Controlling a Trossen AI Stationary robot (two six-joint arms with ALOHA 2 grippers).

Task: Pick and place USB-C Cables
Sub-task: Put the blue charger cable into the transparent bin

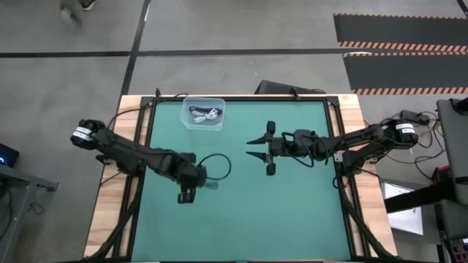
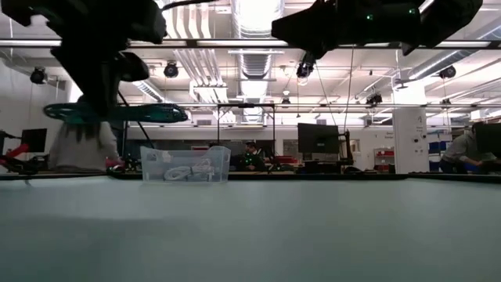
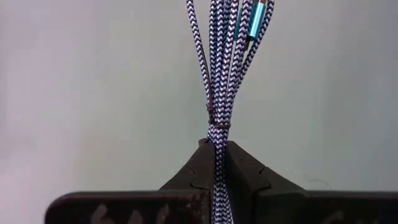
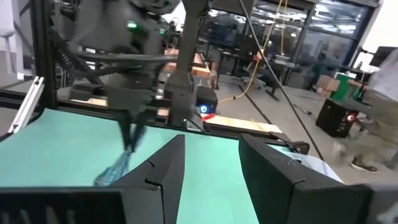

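High view: the left gripper (image 1: 199, 179) is over the green mat (image 1: 292, 212), a bit toward nine o'clock from the middle. It pinches a dark teal cable (image 1: 213, 167). The cable's loop sticks out toward about four o'clock from the gripper.

In the left wrist view, the two dark fingers (image 3: 198, 169) are squeezed tight on the cable (image 3: 221, 93). The cable is braided in blue and white. A thin tie wraps around the bundle just above the fingers. A shiny teal plug (image 3: 256, 22) shows near the far end.

In the low view, the teal cable (image 2: 117, 113) hangs up in the air, above the table, not touching it.

A clear plastic box (image 1: 204, 113) sits near the far edge of the mat, at about eleven o'clock. It holds a black cable (image 1: 200, 114) and a white cable (image 1: 213, 114), lying close together. The low view shows the box (image 2: 185, 164) with white cable (image 2: 194, 171) inside.

The right gripper (image 1: 257, 147) waits over the mat just toward three o'clock from the middle. Its fingers are partly open and hold nothing. The right wrist view shows the same, with a gap between its fingers (image 4: 168, 167).
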